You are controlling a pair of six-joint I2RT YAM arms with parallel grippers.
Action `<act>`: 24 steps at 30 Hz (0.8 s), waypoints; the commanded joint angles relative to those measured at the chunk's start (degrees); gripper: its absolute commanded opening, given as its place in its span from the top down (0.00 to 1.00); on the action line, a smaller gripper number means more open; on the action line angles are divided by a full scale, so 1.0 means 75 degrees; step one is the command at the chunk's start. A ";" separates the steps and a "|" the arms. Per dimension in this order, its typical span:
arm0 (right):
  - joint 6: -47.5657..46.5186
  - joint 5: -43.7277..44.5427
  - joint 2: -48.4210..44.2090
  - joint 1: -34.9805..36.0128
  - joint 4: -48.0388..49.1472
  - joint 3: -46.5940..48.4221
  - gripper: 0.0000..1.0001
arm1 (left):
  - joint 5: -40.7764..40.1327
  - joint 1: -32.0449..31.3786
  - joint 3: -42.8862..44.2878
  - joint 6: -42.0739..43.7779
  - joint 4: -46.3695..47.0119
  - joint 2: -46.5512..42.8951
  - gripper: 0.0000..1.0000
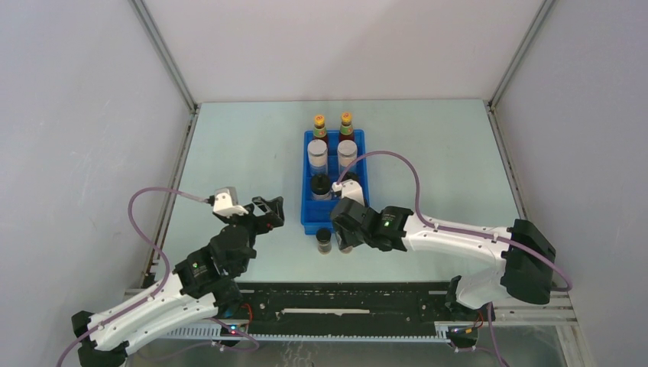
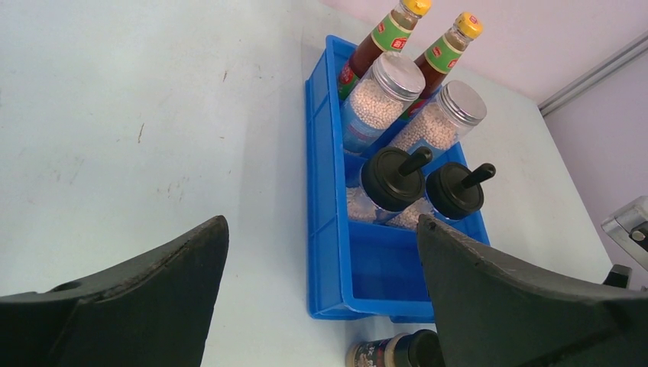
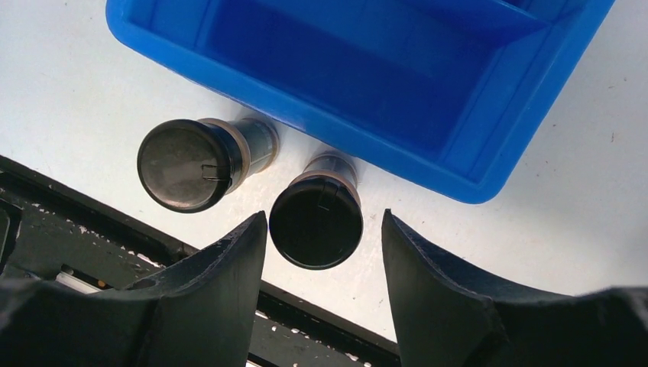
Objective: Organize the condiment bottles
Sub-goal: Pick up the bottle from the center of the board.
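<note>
Six condiment bottles [image 2: 380,95] trayed, two left.
Your right claw [image 3: 322,220] straddles one tiny dark black-capped jar [image 3: 315,229], jaws not yet touching; its twin [image 3: 183,164] stands just left, both outside the blue plastic tray [image 3: 359,149].

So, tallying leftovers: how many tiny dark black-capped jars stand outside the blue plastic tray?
2, both at the tray's near end: one jar free, the other jar between the right gripper's fingers.

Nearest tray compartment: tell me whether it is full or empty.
Empty: the nearest compartment shows only bare blue floor. Both tiny dark jars stand outside it on the table.
</note>
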 commanded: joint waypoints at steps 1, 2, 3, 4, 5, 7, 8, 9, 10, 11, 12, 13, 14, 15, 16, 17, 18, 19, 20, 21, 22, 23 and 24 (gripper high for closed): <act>0.0028 -0.0093 0.0043 -0.0061 -0.0013 0.0010 0.35 | -0.0260 0.0011 -0.0156 0.0087 0.0217 -0.0055 0.04; 0.0027 -0.0103 0.0065 -0.0055 -0.0007 0.0010 0.36 | -0.0248 0.0011 -0.0154 0.0087 0.0218 -0.0050 0.04; 0.0029 -0.0124 0.0081 -0.0061 -0.0007 0.0010 0.36 | -0.0259 0.0011 -0.0164 0.0087 0.0217 -0.0065 0.04; 0.0013 -0.0141 0.0093 -0.0061 0.0004 0.0010 0.36 | -0.0254 0.0011 -0.0165 0.0087 0.0217 -0.0061 0.04; 0.0018 -0.0156 0.0106 -0.0069 0.0005 0.0010 0.36 | -0.0253 0.0011 -0.0165 0.0087 0.0217 -0.0075 0.04; 0.0008 -0.0176 0.0119 -0.0073 0.0016 0.0010 0.37 | -0.0250 0.0011 -0.0176 0.0087 0.0217 -0.0078 0.04; 0.0002 -0.0180 0.0129 -0.0067 0.0017 0.0010 0.37 | -0.0254 0.0011 -0.0177 0.0087 0.0217 -0.0083 0.04; 0.0007 -0.0192 0.0137 -0.0072 0.0018 0.0010 0.37 | -0.0258 0.0005 -0.0177 0.0085 0.0217 -0.0081 0.04; 0.0000 -0.0201 0.0146 -0.0083 0.0027 0.0010 0.37 | -0.0266 0.0010 -0.0177 0.0086 0.0217 -0.0078 0.04; -0.0005 -0.0215 0.0154 -0.0080 0.0028 0.0010 0.37 | -0.0261 0.0011 -0.0177 0.0087 0.0217 -0.0079 0.04; -0.0004 -0.0218 0.0161 -0.0084 0.0039 0.0010 0.38 | -0.0263 0.0011 -0.0177 0.0081 0.0217 -0.0075 0.04; -0.0012 -0.0223 0.0166 -0.0085 0.0049 0.0007 0.38 | -0.0260 0.0011 -0.0171 0.0075 0.0211 -0.0077 0.04; -0.0020 -0.0235 0.0171 -0.0083 0.0060 0.0010 0.39 | -0.0263 0.0008 -0.0176 0.0075 0.0216 -0.0074 0.04; -0.0019 -0.0241 0.0178 -0.0085 0.0065 0.0010 0.39 | -0.0252 0.0011 -0.0171 0.0075 0.0214 -0.0081 0.04; -0.0030 -0.0245 0.0189 -0.0086 0.0065 0.0010 0.39 | -0.0255 0.0011 -0.0186 0.0066 0.0215 -0.0080 0.04; -0.0029 -0.0253 0.0196 -0.0094 0.0074 0.0004 0.39 | -0.0251 0.0011 -0.0188 0.0065 0.0217 -0.0075 0.04; -0.0031 -0.0262 0.0210 -0.0090 0.0075 0.0009 0.40 | -0.0250 0.0011 -0.0183 0.0063 0.0217 -0.0074 0.04; -0.0034 -0.0271 0.0219 -0.0093 0.0074 0.0010 0.40 | -0.0251 0.0011 -0.0188 0.0063 0.0217 -0.0076 0.04; -0.0042 -0.0282 0.0225 -0.0096 0.0085 0.0010 0.41 | -0.0250 0.0011 -0.0183 0.0063 0.0223 -0.0077 0.04; -0.0048 -0.0282 0.0242 -0.0096 0.0101 0.0010 0.43 | -0.0259 0.0011 -0.0192 0.0063 0.0238 -0.0080 0.04; -0.0045 -0.0288 0.0248 -0.0104 0.0111 0.0010 0.44 | -0.0260 0.0011 -0.0199 0.0063 0.0230 -0.0094 0.04; -0.0049 -0.0309 0.0259 -0.0108 0.0116 0.0010 0.45 | -0.0248 0.0011 -0.0197 0.0063 0.0230 -0.0096 0.04; -0.0058 -0.0312 0.0277 -0.0107 0.0130 0.0010 0.46 | -0.0244 0.0011 -0.0195 0.0063 0.0246 -0.0093 0.04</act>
